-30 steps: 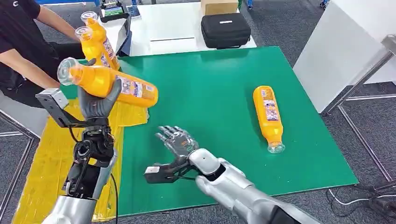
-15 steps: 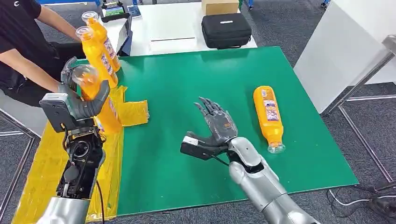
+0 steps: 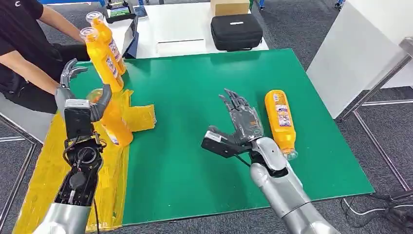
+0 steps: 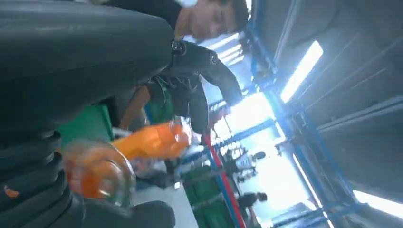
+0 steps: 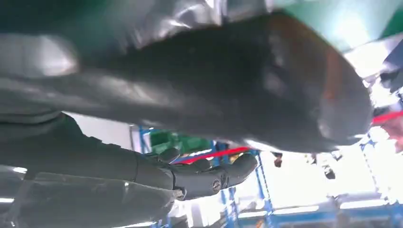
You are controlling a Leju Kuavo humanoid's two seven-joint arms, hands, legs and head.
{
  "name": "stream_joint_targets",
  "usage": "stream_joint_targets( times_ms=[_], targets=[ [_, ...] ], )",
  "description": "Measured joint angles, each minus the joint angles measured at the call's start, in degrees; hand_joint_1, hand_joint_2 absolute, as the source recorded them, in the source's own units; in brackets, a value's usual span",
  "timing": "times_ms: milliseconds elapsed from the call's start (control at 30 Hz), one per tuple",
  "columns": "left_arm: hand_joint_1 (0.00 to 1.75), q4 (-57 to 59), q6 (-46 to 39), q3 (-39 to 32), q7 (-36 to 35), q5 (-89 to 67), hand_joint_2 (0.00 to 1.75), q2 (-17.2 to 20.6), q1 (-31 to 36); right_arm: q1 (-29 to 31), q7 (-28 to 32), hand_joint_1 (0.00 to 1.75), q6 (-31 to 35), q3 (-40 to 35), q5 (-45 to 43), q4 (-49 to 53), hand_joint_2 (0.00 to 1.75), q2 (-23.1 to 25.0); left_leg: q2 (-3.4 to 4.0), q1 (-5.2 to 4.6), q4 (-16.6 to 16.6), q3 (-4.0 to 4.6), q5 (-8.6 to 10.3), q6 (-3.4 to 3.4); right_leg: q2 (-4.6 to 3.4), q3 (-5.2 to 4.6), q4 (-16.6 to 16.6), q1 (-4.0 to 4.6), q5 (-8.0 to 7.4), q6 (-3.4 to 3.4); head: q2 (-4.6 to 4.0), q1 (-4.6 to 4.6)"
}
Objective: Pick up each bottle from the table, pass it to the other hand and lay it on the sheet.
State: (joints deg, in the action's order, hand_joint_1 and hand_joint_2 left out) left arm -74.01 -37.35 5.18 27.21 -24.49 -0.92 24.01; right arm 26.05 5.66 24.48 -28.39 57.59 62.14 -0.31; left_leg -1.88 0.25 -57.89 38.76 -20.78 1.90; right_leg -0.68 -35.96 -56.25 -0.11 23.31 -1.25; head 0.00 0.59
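An orange bottle (image 3: 115, 125) with a clear cap stands on the yellow sheet (image 3: 44, 180), its neck at my left hand (image 3: 78, 95). That hand hovers at the neck with fingers spread upward and thumb (image 3: 103, 100) beside the cap; the cap (image 4: 97, 171) is blurred close to the palm in the left wrist view. A second orange bottle (image 3: 279, 121) lies on the green mat (image 3: 195, 97), cap toward me. Just left of it my right hand (image 3: 241, 122) is raised, open and empty, with fingers (image 5: 209, 178) stretched out.
Two more orange bottles (image 3: 102, 48) stand tilted at the mat's far left corner, beside a person in black (image 3: 19, 53). A black case (image 3: 236, 31) and a cardboard box (image 3: 229, 6) sit on the white table behind. A white panel (image 3: 355, 48) stands to the right.
My left hand carried the bottle down to the yellow sheet and opened its fingers. My right hand moved right across the mat toward the other bottle.
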Motion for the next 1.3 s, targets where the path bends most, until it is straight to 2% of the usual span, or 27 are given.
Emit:
stream_joint_targets(
  times_ms=[133, 233, 267, 300, 333, 467, 633, 667, 733, 867, 933, 1133, 1300],
  targets=[
    [1.75, 1.07, -2.30, 0.00, -0.35, -10.46, 1.75, 0.66, -0.60, -0.07, 1.31, 0.00, 1.24, 2.92, -1.94, 1.55, 0.00, -0.98, -0.01, -0.02, 0.00, 0.00, 0.00, 0.00, 0.01, 0.00, 0.01, -0.03, 0.00, 0.00, 0.00, 0.00],
    [1.75, 4.06, 0.15, 1.22, -2.03, -14.29, 1.75, 1.49, -0.91, -0.11, 2.41, 0.00, 2.12, 4.76, -4.16, 3.06, 0.00, -1.86, -0.02, -0.01, 0.00, -0.01, 0.00, 0.00, 0.01, -0.01, 0.02, -0.03, 0.00, 0.00, 0.00, -0.02],
    [0.14, 5.25, 2.28, 2.04, -2.71, -13.29, 1.75, 1.84, -0.91, -0.14, 2.69, 0.00, 2.16, 5.29, -4.70, 3.59, 0.00, -2.08, 0.00, -0.01, 0.00, -0.01, 0.00, 0.00, 0.00, -0.01, 0.02, -0.03, 0.00, 0.00, 0.00, 0.04],
    [0.00, 6.49, 4.57, 2.88, -3.08, -11.95, 1.75, 2.08, -0.88, -0.25, 2.89, 0.00, 2.14, 5.85, -4.98, 4.08, 0.00, -2.34, 0.00, -0.01, 0.00, -0.01, 0.00, 0.00, 0.00, -0.01, 0.01, -0.02, 0.00, -0.01, 0.00, 0.00],
    [0.00, 7.40, 6.25, 3.58, -3.19, -10.69, 0.00, 2.23, -0.71, -0.37, 2.99, 0.00, 2.16, 6.16, -5.05, 4.46, 0.00, -2.51, 0.01, -0.01, 0.00, -0.02, 0.00, 0.00, 0.00, -0.01, 0.02, -0.02, 0.00, -0.01, 0.00, 0.02],
    [0.00, 10.41, 13.59, 6.23, -2.80, -4.13, 0.00, 2.78, 1.59, -0.65, 3.13, 0.00, 2.21, 7.08, -5.05, 4.87, 0.00, -2.89, -0.06, -0.01, 0.00, -0.15, -0.01, 0.00, 0.07, 0.19, 0.01, -0.02, 0.02, -0.01, 0.00, 0.02],
    [0.00, 12.63, 15.49, 7.32, -2.30, -0.49, 0.00, 3.41, 0.93, -0.58, 3.15, 0.00, 1.24, 7.67, -5.92, 4.89, 0.00, -3.02, 0.05, 0.00, 0.01, -0.15, 0.03, -0.06, -0.01, 0.10, 0.01, 0.02, -0.03, 0.01, 0.00, 0.00],
    [0.00, 12.77, 15.56, 7.49, -2.19, -0.29, 0.00, 3.50, 0.90, -0.57, 3.15, 0.00, 1.14, 7.82, -6.05, 4.92, 1.75, -3.13, 0.03, 0.01, 0.01, -0.14, 0.05, -0.06, 0.00, 0.11, 0.01, 0.02, -0.03, 0.01, 0.00, 0.00],
    [0.00, 12.94, 15.31, 7.54, -1.75, 0.72, 0.00, 3.78, 0.68, -0.55, 3.15, 0.00, -0.66, 8.06, -6.56, 5.07, 1.75, -3.28, -0.01, 0.01, 0.01, -0.14, 0.06, -0.06, 0.02, 0.13, -0.01, 0.02, -0.03, 0.01, 0.00, 0.02],
    [0.00, 8.69, 11.74, 6.91, 2.51, 7.31, 0.00, 4.70, -2.74, -1.55, 2.65, 0.00, -13.17, 8.67, -8.00, 8.01, 1.75, -6.55, -0.04, 0.01, 0.00, -0.10, 0.05, -0.06, 0.02, 0.11, 0.00, 0.01, 0.00, -0.02, 0.00, 0.00],
    [0.00, 3.80, 10.64, 5.62, 2.86, 8.58, 0.00, 5.07, -5.83, -2.83, 2.03, 0.00, -16.39, 9.98, -8.24, 10.57, 1.75, -9.22, -0.19, -0.03, 0.00, -0.02, 0.03, -0.04, 0.10, 0.09, 0.01, -0.05, 0.04, -0.05, 0.00, 0.02],
    [0.00, -3.53, 10.42, 3.48, 3.10, 9.12, 0.00, 5.77, -10.30, -4.43, 0.95, 0.00, -17.95, 13.18, -7.37, 14.88, 1.75, -13.11, -0.23, -0.07, 0.00, 0.09, -0.06, -0.02, 0.10, -0.01, 0.05, -0.09, 0.06, -0.07, 0.00, 0.04],
    [0.00, -9.05, 10.00, 1.46, 4.24, 10.02, 0.00, 5.77, -15.60, -8.54, -1.55, 0.00, -17.18, 17.06, -6.73, 19.14, 1.75, -17.63, -0.34, -0.07, 0.00, 0.10, -0.04, 0.01, 0.21, 0.01, 0.05, -0.09, 0.13, -0.16, 0.00, 0.00]
  ],
)
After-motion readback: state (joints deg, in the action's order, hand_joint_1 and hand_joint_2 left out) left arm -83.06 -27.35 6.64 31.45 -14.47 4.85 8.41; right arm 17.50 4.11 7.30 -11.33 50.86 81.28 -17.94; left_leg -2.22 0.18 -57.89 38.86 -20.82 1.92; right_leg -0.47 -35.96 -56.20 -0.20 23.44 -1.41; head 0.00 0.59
